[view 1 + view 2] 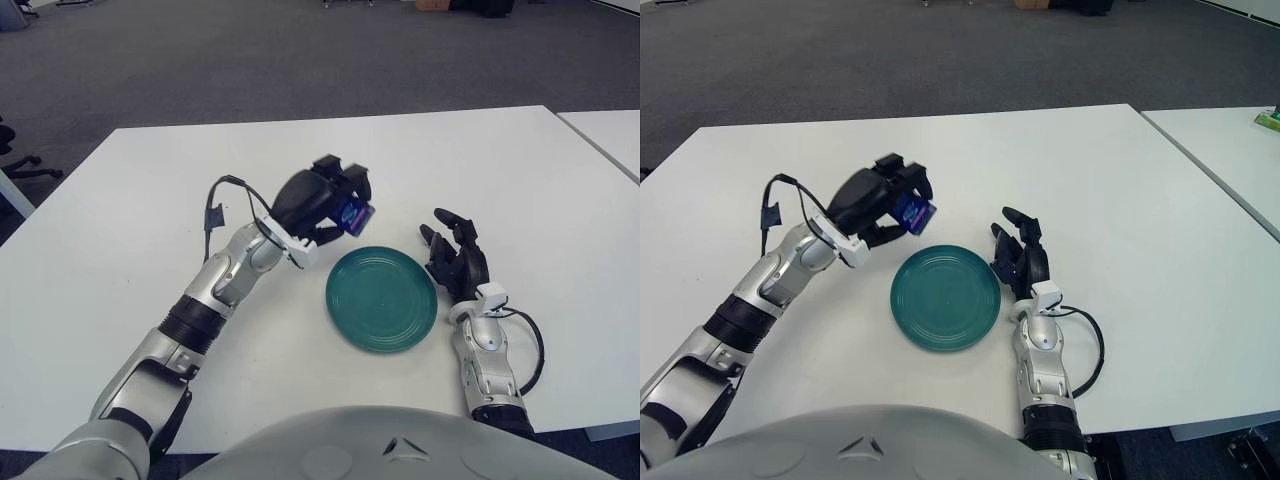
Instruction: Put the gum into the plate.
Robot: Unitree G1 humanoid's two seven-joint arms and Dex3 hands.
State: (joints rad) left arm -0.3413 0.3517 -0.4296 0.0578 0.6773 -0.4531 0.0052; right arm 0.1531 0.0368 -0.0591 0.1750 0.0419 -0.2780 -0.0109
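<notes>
Pickup looked complete: the left hand (325,205) was clamped on the gum (357,214) — a small blue pack — and held it above the white table (150,200), just beyond the far-left rim of the green plate (381,299). The plate held nothing. Right hand (455,255) sat just right of the plate, fingers spread, holding nothing. Remaining, by my reading — carry the pack over the plate, lower, release.

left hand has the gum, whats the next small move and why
Probably carry the left hand a little right and toward the robot, over the plate, before letting go: the gum held in its fingers sits just beyond the plate's far-left rim. The right hand shows beside the plate's right edge.
</notes>
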